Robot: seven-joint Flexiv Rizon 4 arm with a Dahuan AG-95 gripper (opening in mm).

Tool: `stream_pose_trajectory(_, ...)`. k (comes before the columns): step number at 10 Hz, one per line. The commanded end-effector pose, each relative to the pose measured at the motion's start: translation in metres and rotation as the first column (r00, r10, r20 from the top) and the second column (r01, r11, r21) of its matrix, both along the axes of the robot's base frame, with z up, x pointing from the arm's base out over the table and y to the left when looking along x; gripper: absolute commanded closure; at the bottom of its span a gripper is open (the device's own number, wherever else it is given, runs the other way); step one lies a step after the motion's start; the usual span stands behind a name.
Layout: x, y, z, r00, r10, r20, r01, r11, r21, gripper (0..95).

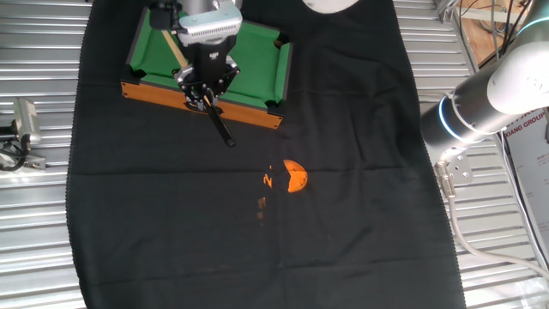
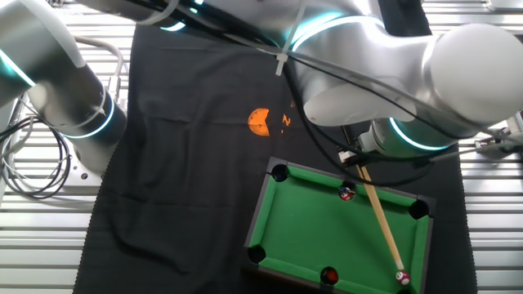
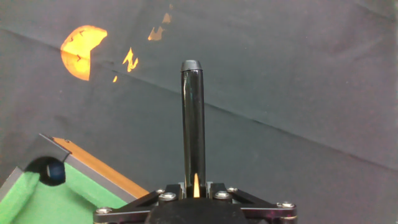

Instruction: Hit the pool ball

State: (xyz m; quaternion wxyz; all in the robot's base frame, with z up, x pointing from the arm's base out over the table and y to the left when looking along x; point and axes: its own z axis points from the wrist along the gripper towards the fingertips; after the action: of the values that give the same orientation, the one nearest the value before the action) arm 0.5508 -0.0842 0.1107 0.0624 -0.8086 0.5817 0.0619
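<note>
Over the green toy table [image 2: 327, 237], the gripper [image 1: 206, 93] is clamped on the cue [image 2: 381, 219], whose tip sits just beside the pool ball [image 2: 402, 277] at the near right corner, strike seemingly unfinished.

The arm reaches over the desk's far-left corner in one fixed view, wrist pointing down. Its gripper [image 1: 206, 93] has both fingers [image 3: 166, 196] clamped together around a thin stick.
</note>
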Motion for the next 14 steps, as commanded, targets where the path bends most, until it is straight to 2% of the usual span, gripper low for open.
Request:
stream_pose_trajectory(1, -0.002, -0.006, 0.003, 1.0, 0.002, 0.0, -0.002, 1.0, -0.004, 95.0)
stream_pose_trajectory(3, -0.002, -0.006, 0.004, 1.0, -0.003, -0.002, 0.003, 1.0, -0.009, 95.0)
stream_pose_trajectory(10, 0.0, 0.005, -0.002, 1.0, -0.005, 0.007, 0.005, 0.999, 0.034, 95.0)
stream_pose_trajectory(14, -0.003, -0.011, 0.006, 1.0, 0.009, 0.014, -0.009, 0.999, 0.031, 95.0)
